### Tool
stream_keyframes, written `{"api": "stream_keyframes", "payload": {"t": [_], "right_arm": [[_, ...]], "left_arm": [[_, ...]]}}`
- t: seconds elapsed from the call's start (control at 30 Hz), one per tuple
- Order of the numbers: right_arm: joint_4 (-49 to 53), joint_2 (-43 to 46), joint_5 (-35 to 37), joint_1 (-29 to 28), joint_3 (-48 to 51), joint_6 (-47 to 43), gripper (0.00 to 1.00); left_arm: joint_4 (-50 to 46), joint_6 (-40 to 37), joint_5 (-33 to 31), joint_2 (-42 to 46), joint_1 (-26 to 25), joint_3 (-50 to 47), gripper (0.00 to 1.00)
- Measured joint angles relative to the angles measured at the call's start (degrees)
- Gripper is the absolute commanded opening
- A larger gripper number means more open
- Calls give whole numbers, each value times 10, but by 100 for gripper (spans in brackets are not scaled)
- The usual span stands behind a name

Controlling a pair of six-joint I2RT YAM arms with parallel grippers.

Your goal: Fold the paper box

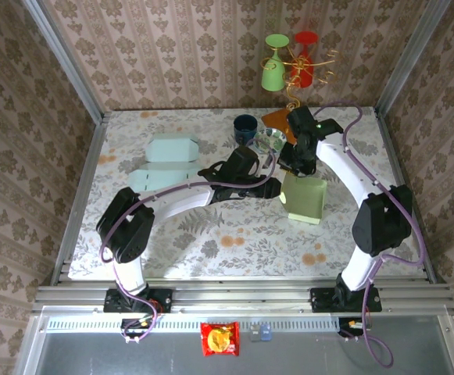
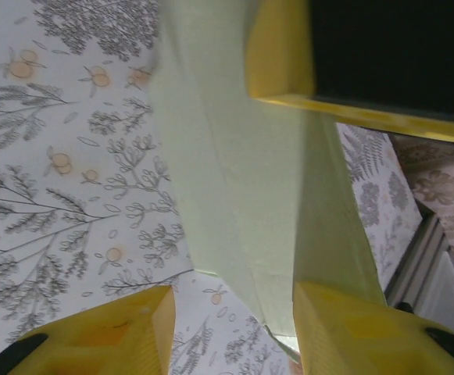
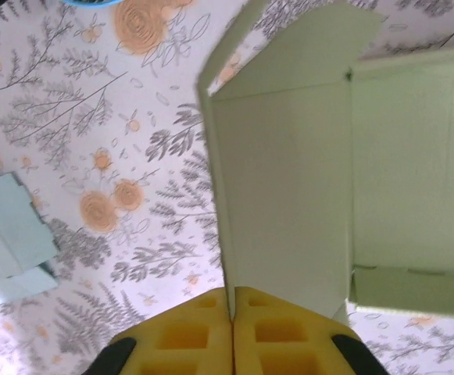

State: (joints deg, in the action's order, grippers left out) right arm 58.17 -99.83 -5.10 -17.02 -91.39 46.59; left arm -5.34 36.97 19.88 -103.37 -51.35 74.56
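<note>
right claw (image 3: 233, 311) pinches paper box (image 3: 289, 195) wall; left claw (image 2: 234, 332) half-open around it.

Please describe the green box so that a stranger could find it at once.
Start at the floral-patterned table and look right of its middle. There is the pale green paper box. Unlike the light blue paper boxes lying at the left, it is green and opened up.

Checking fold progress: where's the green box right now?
In the top view the green box stands right of table centre, with the right gripper shut on one wall and the left gripper at its left side.
</note>
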Motion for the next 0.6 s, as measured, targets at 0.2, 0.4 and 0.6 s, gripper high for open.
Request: {"api": "stream_keyframes", "payload": {"t": [0.2,0.4,0.6], "right_arm": [[-56,54,14,17,60,130,0],[-100,129,64,27,118,359,0],[-76,118,111,25,100,545,0]], "left_arm": [[-32,-22,-37,41,9,-13,48],[-47,-51,-45,108,39,-38,50],[-61,-82,-33,115,61,-56,48]]}}
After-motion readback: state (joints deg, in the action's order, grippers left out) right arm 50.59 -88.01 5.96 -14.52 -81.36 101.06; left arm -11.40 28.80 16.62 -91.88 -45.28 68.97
